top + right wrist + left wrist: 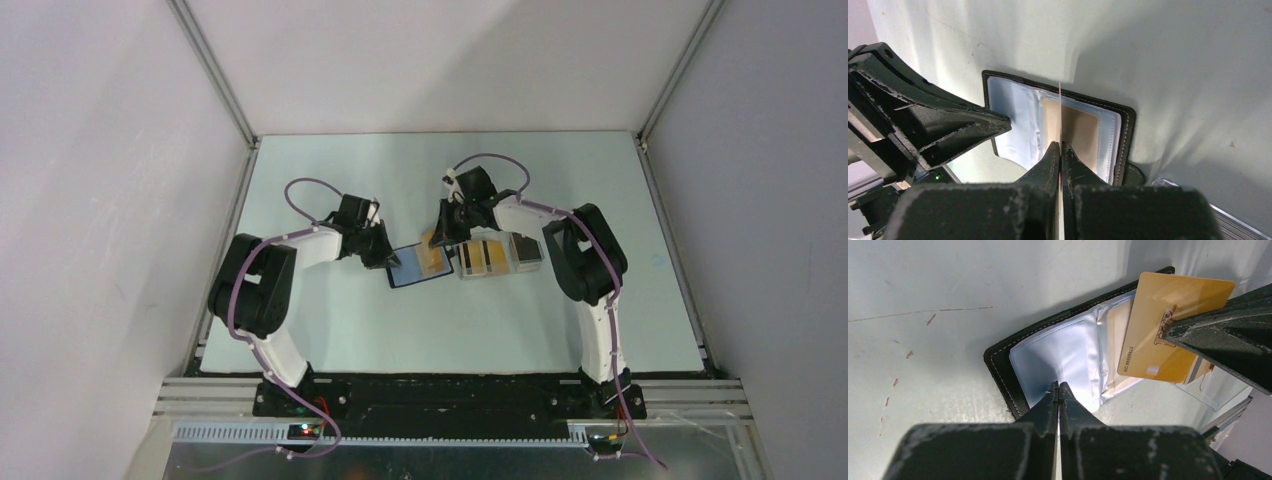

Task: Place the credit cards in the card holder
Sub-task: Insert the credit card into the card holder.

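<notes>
Black-fingered, my left gripper (1058, 387) is closed tight, tips on the clear sleeve at the left edge of the card holder (1003, 370), which lies open on the table (330, 330). Over its right page my right gripper (1060, 147) clamps one gold credit card (1148, 340), edge-down. Further right, striped cards (480, 255) sit in the pale tray (525, 252).
</notes>
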Robot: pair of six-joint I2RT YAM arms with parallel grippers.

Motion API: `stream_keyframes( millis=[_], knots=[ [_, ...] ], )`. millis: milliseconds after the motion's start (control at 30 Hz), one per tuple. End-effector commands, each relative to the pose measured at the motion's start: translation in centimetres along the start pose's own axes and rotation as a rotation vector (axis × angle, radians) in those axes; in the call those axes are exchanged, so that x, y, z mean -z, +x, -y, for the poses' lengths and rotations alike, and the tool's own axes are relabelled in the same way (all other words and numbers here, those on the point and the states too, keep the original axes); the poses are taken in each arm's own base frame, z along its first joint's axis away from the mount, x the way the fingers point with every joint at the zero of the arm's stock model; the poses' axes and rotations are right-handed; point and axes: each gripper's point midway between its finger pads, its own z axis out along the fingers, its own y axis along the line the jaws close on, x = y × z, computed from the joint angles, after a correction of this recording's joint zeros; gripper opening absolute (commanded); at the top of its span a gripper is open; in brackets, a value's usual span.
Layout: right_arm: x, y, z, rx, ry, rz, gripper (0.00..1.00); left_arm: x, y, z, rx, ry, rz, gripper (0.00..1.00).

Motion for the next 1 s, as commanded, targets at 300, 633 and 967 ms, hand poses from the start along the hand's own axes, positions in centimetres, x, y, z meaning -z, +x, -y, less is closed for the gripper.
stream_keyframes(
  millis=[300, 633, 967],
  knots=[
    [-0.5, -0.5, -1.8, -0.001, -0.08, 0.027, 0.0, -0.5, 1.4, -2.4, -0.025, -0.09, -0.041, 0.0],
    [-1.9, 0.6, -1.9, 0.001, -0.069, 0.007, 0.0, -0.5, 1.5, -2.5, -0.026, -0.092, -0.043, 0.0],
    [-2.5, 1.8, -1.7, -0.001, -0.064, -0.034, 0.0, -0.1, 1.5, -3.0, -0.029, -0.121, -0.032, 0.0]
  ],
)
